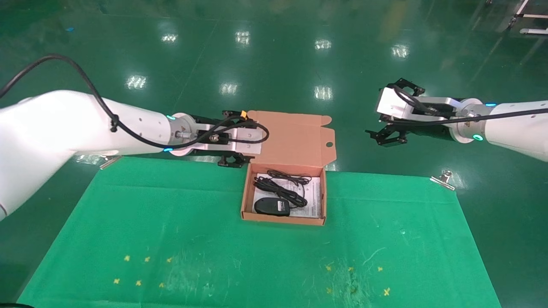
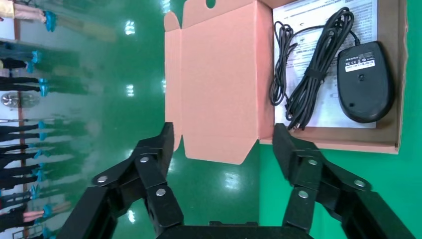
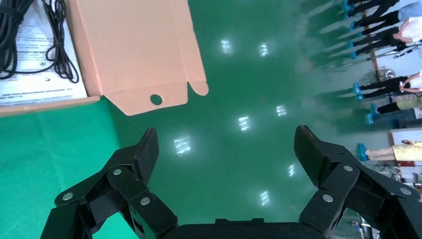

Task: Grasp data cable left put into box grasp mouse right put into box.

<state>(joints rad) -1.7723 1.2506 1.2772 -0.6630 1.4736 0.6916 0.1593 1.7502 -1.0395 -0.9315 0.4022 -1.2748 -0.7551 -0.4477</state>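
The shallow cardboard box (image 1: 282,219) stands open at the cloth's far middle, its lid (image 1: 295,139) folded back. Inside, on a white sheet, the black mouse (image 1: 272,206) lies belly up with its label showing (image 2: 365,82). Beside it is the bundled data cable (image 1: 280,191) (image 2: 316,69), and the thin mouse cord (image 2: 281,64) lies behind. My left gripper (image 1: 233,161) (image 2: 224,133) hovers open and empty by the box's back left corner. My right gripper (image 1: 387,136) (image 3: 226,134) hangs open and empty over the floor, right of the lid (image 3: 134,45).
A green cloth (image 1: 214,239) covers the table, held by metal clips (image 1: 443,180) at its far corners. Yellow cross marks (image 1: 141,269) dot the near part. Shiny green floor (image 1: 274,64) lies beyond the table.
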